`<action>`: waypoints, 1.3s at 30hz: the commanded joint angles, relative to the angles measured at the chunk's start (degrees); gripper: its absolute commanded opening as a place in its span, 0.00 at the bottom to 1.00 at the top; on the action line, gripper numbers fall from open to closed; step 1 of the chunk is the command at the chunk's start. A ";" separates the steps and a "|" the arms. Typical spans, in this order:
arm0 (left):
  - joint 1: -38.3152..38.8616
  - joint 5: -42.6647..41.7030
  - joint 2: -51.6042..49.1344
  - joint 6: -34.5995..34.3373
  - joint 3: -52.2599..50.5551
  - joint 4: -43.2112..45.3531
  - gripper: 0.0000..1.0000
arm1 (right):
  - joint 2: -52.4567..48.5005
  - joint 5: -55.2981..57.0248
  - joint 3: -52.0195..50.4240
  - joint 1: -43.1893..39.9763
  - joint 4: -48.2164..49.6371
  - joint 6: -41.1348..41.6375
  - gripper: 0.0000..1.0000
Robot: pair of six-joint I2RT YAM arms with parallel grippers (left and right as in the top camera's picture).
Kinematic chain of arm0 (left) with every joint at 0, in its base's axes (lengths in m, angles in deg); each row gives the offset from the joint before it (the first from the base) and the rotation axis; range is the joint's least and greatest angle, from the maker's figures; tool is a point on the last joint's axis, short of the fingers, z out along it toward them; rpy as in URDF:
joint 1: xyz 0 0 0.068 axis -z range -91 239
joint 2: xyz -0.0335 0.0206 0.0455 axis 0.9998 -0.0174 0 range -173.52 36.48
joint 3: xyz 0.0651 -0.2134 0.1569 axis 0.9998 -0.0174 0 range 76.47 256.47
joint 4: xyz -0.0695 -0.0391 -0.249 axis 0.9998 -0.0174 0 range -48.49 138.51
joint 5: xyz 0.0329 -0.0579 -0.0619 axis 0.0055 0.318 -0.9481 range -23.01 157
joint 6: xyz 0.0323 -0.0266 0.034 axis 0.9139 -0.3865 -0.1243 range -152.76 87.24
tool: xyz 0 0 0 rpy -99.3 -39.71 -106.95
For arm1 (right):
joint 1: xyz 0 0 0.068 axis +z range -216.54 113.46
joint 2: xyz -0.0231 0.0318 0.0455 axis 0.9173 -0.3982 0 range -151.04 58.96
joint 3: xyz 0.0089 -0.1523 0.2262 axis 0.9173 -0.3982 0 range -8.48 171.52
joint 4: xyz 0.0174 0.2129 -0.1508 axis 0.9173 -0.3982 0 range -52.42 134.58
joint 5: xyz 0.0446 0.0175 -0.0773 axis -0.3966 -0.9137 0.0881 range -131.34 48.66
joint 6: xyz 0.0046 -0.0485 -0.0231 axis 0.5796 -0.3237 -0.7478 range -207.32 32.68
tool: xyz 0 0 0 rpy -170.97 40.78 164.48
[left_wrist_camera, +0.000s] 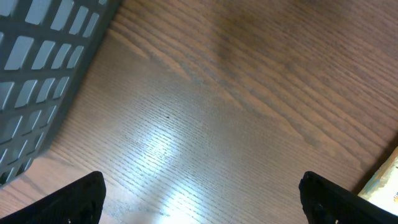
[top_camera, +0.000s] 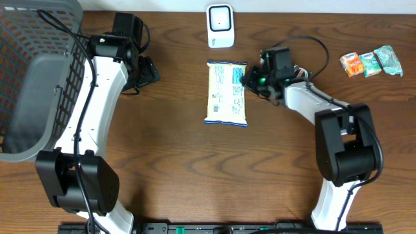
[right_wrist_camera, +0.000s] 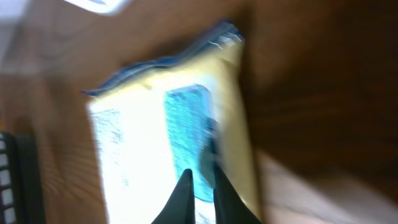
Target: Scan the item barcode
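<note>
A pale, blue-printed packet (top_camera: 226, 92) lies flat near the middle of the tabletop (top_camera: 175, 169), just before the white scanner (top_camera: 220, 26), likely staged for scanning. The right end effector (top_camera: 246, 79), clenched shut, meets the packet's right edge; blur hides any pinch. The left end effector (top_camera: 148, 70) hangs released, idle.

Right-wrist view blurred — gripper motion.

Blurred yellow packet (right_wrist_camera: 140, 146), fingers (right_wrist_camera: 181, 198) nearly together
</note>
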 commanded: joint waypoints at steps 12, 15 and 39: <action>-0.20 0.72 0.28 0.98 0.20 -0.22 0.98 | 8.13 -2.05 -0.04 -2.69 -19.89 -7.15 0.86; -0.20 0.72 0.28 0.98 0.20 -0.22 0.98 | 8.13 -0.81 -0.04 -0.87 -20.46 -7.10 0.94; -0.20 0.72 0.28 0.98 0.20 -0.22 0.98 | 8.13 7.82 -0.02 8.39 -14.34 -6.91 0.99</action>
